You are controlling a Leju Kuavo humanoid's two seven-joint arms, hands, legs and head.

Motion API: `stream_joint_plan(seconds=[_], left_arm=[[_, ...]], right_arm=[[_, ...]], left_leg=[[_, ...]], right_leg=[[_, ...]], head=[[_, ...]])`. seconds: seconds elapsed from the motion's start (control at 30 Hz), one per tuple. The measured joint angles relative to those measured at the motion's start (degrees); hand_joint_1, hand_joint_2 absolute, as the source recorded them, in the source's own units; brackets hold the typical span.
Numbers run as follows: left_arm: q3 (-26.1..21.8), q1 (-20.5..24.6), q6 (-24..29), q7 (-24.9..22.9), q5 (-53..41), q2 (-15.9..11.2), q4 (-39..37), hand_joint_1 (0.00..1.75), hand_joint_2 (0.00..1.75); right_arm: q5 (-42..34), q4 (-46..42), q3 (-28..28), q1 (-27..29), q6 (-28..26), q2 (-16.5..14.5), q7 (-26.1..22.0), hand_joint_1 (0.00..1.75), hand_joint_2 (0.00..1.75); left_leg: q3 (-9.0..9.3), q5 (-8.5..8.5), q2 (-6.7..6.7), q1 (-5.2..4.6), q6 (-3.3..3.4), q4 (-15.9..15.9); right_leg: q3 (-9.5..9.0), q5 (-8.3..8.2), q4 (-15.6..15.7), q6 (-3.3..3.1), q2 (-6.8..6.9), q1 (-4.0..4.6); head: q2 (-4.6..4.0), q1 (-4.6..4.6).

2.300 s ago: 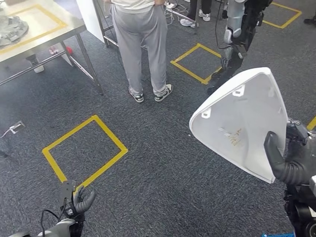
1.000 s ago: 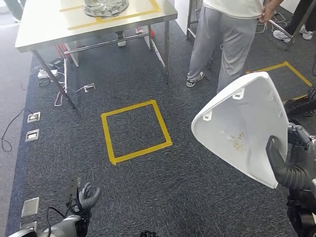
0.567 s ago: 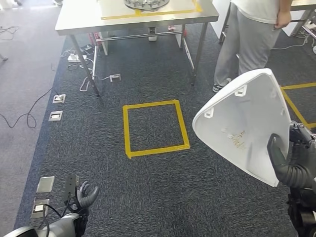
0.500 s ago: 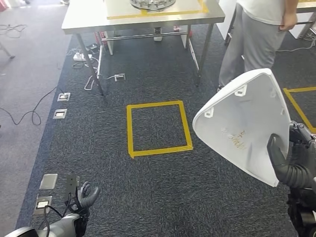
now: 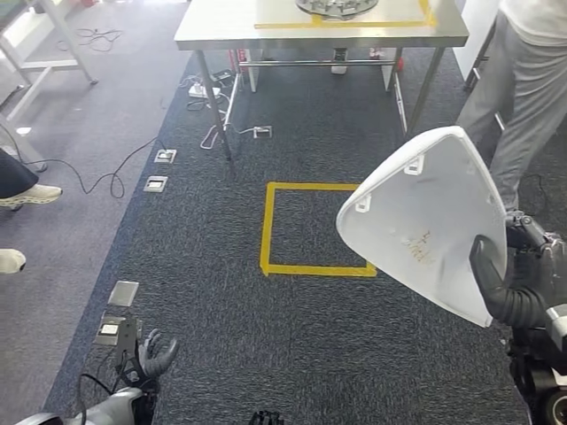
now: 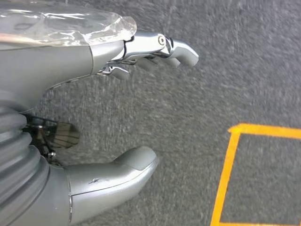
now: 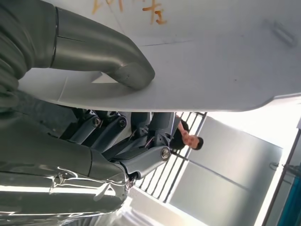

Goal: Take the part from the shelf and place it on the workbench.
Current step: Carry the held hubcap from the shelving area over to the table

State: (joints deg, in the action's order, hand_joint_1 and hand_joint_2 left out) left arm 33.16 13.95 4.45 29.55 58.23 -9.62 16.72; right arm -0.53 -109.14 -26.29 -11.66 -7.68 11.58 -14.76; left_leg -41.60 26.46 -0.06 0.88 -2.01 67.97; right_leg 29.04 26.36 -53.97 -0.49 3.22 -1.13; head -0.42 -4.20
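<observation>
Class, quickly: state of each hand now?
Left hand: open, holding nothing.
Right hand: gripping the white part.

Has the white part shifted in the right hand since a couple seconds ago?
No. The white part sits the same against the right hand; only the camera turned.

part (image 5: 421,212) — smooth matt white plastic | workbench (image 5: 221,31) — brushed metal | floor (image 5: 200,266) — rough grey carpet
</observation>
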Motion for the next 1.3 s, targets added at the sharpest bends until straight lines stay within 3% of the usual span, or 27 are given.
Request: stream_joint_plan(seconds=[0.07, 0.13, 0.3, 0.47, 0.6, 0.7, 0.77, 0.83, 0.9, 0.93, 0.97, 1.0, 1.07, 1.1, 1.23, 1.3], left_arm=[[0.0, 0.2, 0.2, -0.2, -0.2, 0.0, 0.0, 0.00, 1.75], [0.0, 0.2, 0.2, -0.3, -0.2, -0.1, 0.0, 0.00, 1.75], [0.0, 0.0, 0.1, -0.6, -0.3, 0.2, 0.0, 0.00, 1.75], [0.0, 0.0, 0.0, -0.8, -0.5, 0.3, 0.0, 0.00, 1.75], [0.0, 0.0, 0.0, -0.9, -0.6, 0.2, 0.0, 0.00, 1.75], [0.0, 0.0, 0.0, -0.9, -0.6, 0.1, 0.0, 0.00, 1.75], [0.0, 0.0, 0.0, -0.9, -0.6, 0.1, 0.0, 0.00, 1.75], [0.0, 0.2, 0.0, -0.9, -0.6, 0.1, 0.0, 0.00, 1.75], [0.0, 0.2, 0.0, -0.9, -0.6, 0.2, 0.0, 0.00, 1.75], [0.0, 0.1, 0.0, -1.0, -0.6, 0.3, 0.0, 0.00, 1.75], [0.0, 0.1, 0.0, -1.0, -0.6, 0.4, 0.0, 0.00, 1.75], [0.0, 0.1, 0.0, -1.0, -0.6, 0.4, 0.0, 0.00, 1.75], [0.0, 0.1, 0.0, -1.0, -0.6, 0.5, 0.0, 0.00, 1.75], [0.0, 0.2, 0.0, -1.0, -0.6, 0.4, 0.0, 0.00, 1.75], [0.0, 0.1, 0.0, -1.0, -0.6, 0.3, 0.0, 0.00, 1.75], [0.0, 0.2, 0.0, -1.0, -0.6, 0.3, 0.0, 0.00, 1.75]], right_arm=[[0.3, 0.1, 0.0, 0.0, -0.1, 0.0, 0.4, 1.75, 1.75], [0.4, 0.1, 0.1, 0.0, -0.3, 0.0, 0.6, 1.75, 1.75], [0.2, 0.1, 0.3, 0.2, -0.4, -0.1, 0.8, 1.75, 1.75], [0.2, 0.1, 0.5, 0.3, -0.5, -0.1, 0.8, 1.75, 1.75], [0.1, 0.1, 0.6, 0.3, -0.5, -0.1, 0.8, 1.75, 1.75], [0.1, 0.1, 0.6, 0.2, -0.5, -0.1, 0.8, 1.75, 1.75], [0.1, 0.1, 0.6, 0.2, -0.5, -0.2, 0.8, 1.75, 1.75], [0.1, 0.1, 0.7, 0.3, -0.5, -0.2, 0.8, 1.75, 1.75], [0.1, 0.1, 0.8, 0.7, -0.5, -0.2, 0.9, 1.75, 1.75], [0.1, 0.1, 0.8, 0.8, -0.5, -0.2, 0.9, 1.75, 1.75], [0.1, 0.1, 0.9, 0.9, -0.5, -0.2, 0.9, 1.75, 1.75], [0.1, 0.1, 0.9, 0.9, -0.5, -0.2, 0.9, 1.75, 1.75], [0.1, 0.2, 0.9, 0.8, -0.5, -0.2, 0.8, 1.75, 1.75], [0.1, 0.2, 0.9, 0.8, -0.5, -0.2, 0.9, 1.75, 1.75], [0.1, 0.2, 0.9, 0.9, -0.5, -0.2, 0.9, 1.75, 1.75], [0.1, 0.2, 0.9, 0.7, -0.4, -0.2, 0.9, 1.75, 1.75]], left_leg=[[4.51, -3.42, 0.82, -0.01, 0.25, -8.4], [7.11, -4.45, 1.25, -0.23, 0.83, -13.2], [7.48, -4.08, 1.17, -0.32, 1.36, -13.8], [7.48, -3.88, 1.23, -0.46, 1.85, -13.7], [7.39, -3.46, 1.27, -0.97, 2.67, -13.3], [7.85, -3.47, 1.12, -0.81, 3.22, -13.9], [8.82, -3.67, 0.89, -0.37, 3.68, -14.9], [9.43, -3.66, 0.64, -0.14, 3.92, -15.3], [9.65, -3.47, 0.17, -0.09, 3.83, -15.2], [9.81, -3.32, -0.12, 0.00, 3.65, -15.2], [10.04, -3.11, -0.44, 0.16, 3.38, -15.0], [10.31, -2.81, -0.76, 0.37, 3.01, -14.9], [10.51, -2.18, -1.29, 0.50, 2.10, -14.2], [10.39, -2.02, -1.49, 0.48, 1.66, -13.9], [9.81, -1.60, -1.41, 0.58, 0.49, -13.1], [7.47, 0.55, -0.74, 0.63, 0.19, -8.5]], right_leg=[[-0.17, 0.34, 0.0, 0.44, 0.79, 0.14], [-0.26, 0.63, -0.1, 1.00, 1.28, 0.41], [-0.60, 0.90, 0.0, -0.29, 1.26, 0.59], [-0.93, 0.54, 0.8, 0.54, 1.23, 0.52], [-1.27, 0.44, 1.3, 2.22, 1.31, 0.13], [-1.49, 0.74, 1.3, 2.86, 1.27, 0.02], [-0.36, 2.57, -1.7, 2.92, -0.36, -0.04], [3.55, 6.09, -9.7, 2.84, -2.37, -0.13], [7.63, 7.84, -16.6, 2.99, -2.99, -0.24], [8.31, 7.01, -17.0, 3.07, -3.03, -0.35], [7.76, 5.03, -14.9, 3.16, -3.02, -0.50], [6.20, 2.34, -10.8, 3.27, -3.03, -0.72], [2.90, -0.74, -3.4, 3.46, -3.45, -0.89], [2.00, -1.10, -1.6, 3.35, -3.69, -0.86], [1.58, -0.53, -1.4, 1.76, -3.92, -0.55], [1.24, -0.45, -1.3, 1.08, -3.73, -0.52]], head=[[0.00, -0.23], [0.00, -0.10], [0.00, 0.67], [0.00, 0.85], [0.00, 0.79], [0.00, 0.76], [0.00, 0.92], [0.00, 1.26], [0.00, 1.44], [0.00, 1.44], [0.00, 1.45], [0.00, 1.47], [0.00, 1.80], [0.00, 1.86], [0.00, 1.53], [0.00, 1.18]])
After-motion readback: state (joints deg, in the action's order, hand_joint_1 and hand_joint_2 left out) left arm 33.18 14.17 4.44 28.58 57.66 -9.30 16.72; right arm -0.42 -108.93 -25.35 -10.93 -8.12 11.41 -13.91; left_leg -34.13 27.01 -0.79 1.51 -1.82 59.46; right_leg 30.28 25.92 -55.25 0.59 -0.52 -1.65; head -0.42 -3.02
